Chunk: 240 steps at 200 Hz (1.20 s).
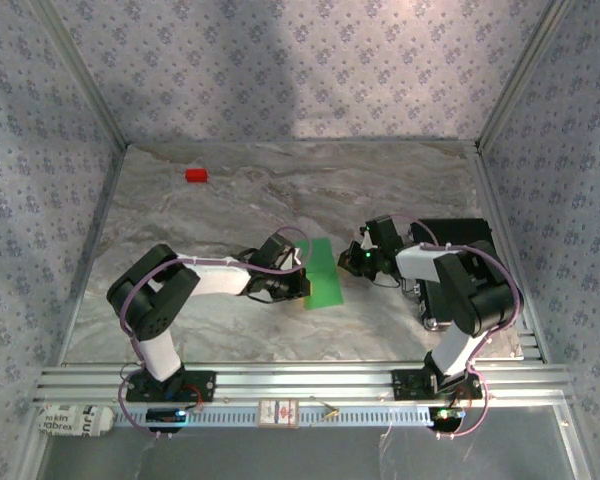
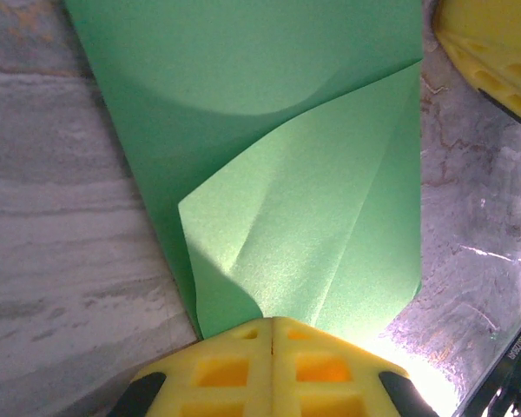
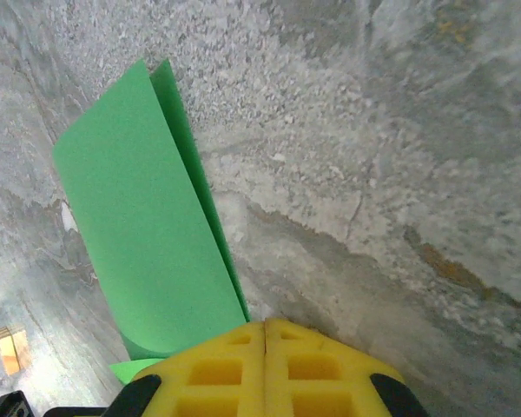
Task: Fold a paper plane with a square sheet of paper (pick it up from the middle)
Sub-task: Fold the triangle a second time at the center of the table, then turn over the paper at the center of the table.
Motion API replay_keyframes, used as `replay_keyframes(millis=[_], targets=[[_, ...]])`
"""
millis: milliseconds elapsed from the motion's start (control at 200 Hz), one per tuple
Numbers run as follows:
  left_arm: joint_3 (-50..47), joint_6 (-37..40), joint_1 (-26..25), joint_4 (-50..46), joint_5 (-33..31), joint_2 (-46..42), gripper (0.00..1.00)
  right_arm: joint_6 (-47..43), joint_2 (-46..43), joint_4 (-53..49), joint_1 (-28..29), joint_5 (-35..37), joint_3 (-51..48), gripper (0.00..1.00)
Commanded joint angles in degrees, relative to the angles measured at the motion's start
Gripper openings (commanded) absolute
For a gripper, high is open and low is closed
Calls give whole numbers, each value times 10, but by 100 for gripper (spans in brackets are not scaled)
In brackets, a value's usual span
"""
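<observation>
Left wrist view shows you the left gripper (image 2: 272, 323) clenched on the near edge of the green sheet of paper (image 2: 269, 113). A curled flap stands raised just ahead of its fingertips, and the rest spreads over the table (image 2: 52, 261) beyond. Your right gripper (image 3: 265, 326) is closed too. The sheet's edge runs up to its tips, but you cannot tell whether it is pinched there.

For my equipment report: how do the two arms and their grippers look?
The left arm and right arm have black joints, white segments and looping purple cables. The left gripper and right gripper have yellow fingers with square hollows. A green light glows on the right arm.
</observation>
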Motion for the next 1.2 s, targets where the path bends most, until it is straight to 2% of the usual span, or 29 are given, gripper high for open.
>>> replay_keyframes(millis=[0, 105, 225, 295, 395, 460, 545, 675, 850, 999, 1194], targets=[[-9, 4, -3, -40, -9, -13, 4, -28, -56, -62, 13, 17, 5, 0], [14, 12, -1, -53, -13, -35, 9, -51, -82, -135, 33, 43, 15, 0], [51, 34, 1, -77, -15, -47, 14, -57, -101, -172, 54, 59, 13, 3], [75, 59, 4, -103, -22, -44, 15, -58, -109, -203, 65, 72, 15, 7], [111, 104, 13, -155, -37, -23, 16, -63, -113, -234, 75, 72, 18, 7], [131, 126, 17, -178, -35, -3, 14, -58, -118, -237, 82, 71, 14, 9], [156, 151, 18, -200, -33, 21, 12, -52, -123, -232, 94, 64, 9, 17], [180, 171, 18, -238, -43, 50, 8, -23, -125, -232, 109, 71, 7, 17], [171, 173, 18, -233, -44, 69, 7, 18, -126, -230, 133, 95, 2, 22], [151, 163, 17, -215, -38, 76, 6, 34, -124, -230, 140, 104, -3, 33], [138, 159, 18, -209, -35, 77, 5, 43, -119, -222, 142, 107, -9, 36]])
